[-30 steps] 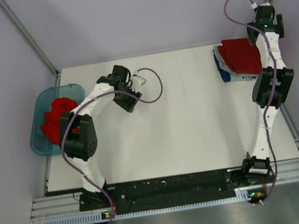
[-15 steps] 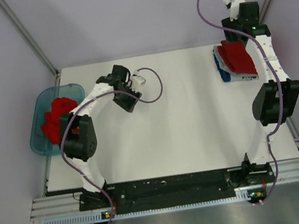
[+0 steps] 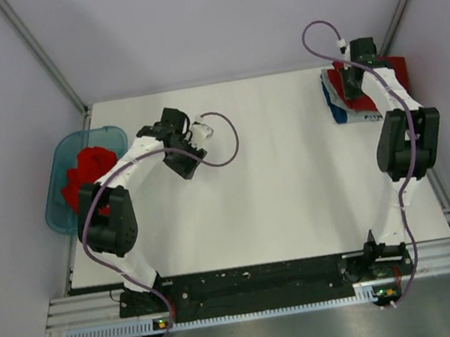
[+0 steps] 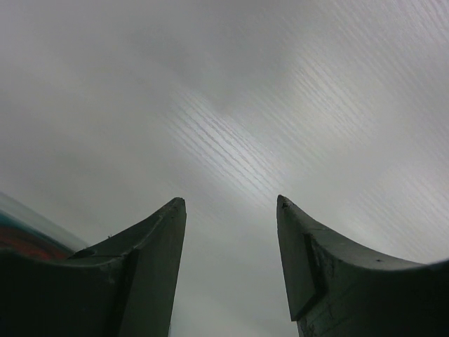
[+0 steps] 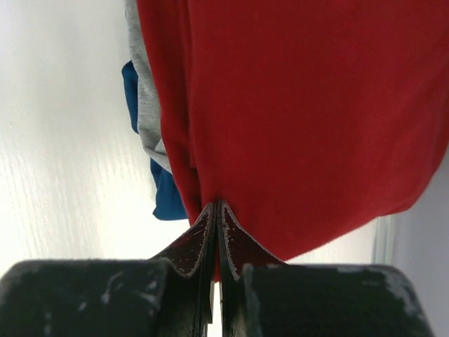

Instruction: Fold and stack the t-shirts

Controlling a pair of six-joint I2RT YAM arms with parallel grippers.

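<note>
A folded red t-shirt (image 5: pixel 302 105) tops the stack (image 3: pixel 388 69) at the table's far right, over a grey shirt (image 5: pixel 144 105) and a blue layer (image 5: pixel 165 196). My right gripper (image 5: pixel 216 203) is shut, its tips over the red shirt's near edge; I see no cloth pinched between them. From above, the right gripper (image 3: pixel 354 81) hangs over the stack. More crumpled red t-shirts (image 3: pixel 86 176) lie in the teal tub (image 3: pixel 60 212) at left. My left gripper (image 4: pixel 231 203) is open and empty above bare table, to the right of the tub, also seen in the overhead view (image 3: pixel 184 164).
The white table (image 3: pixel 277 178) ends at metal rails on the left and right. The tub sits off its left edge. The purple cables (image 3: pixel 225 139) loop beside each wrist. Grey walls close in behind.
The right gripper went from open to shut and drew back from beyond the stack to over it. The left arm shifted slightly left.
</note>
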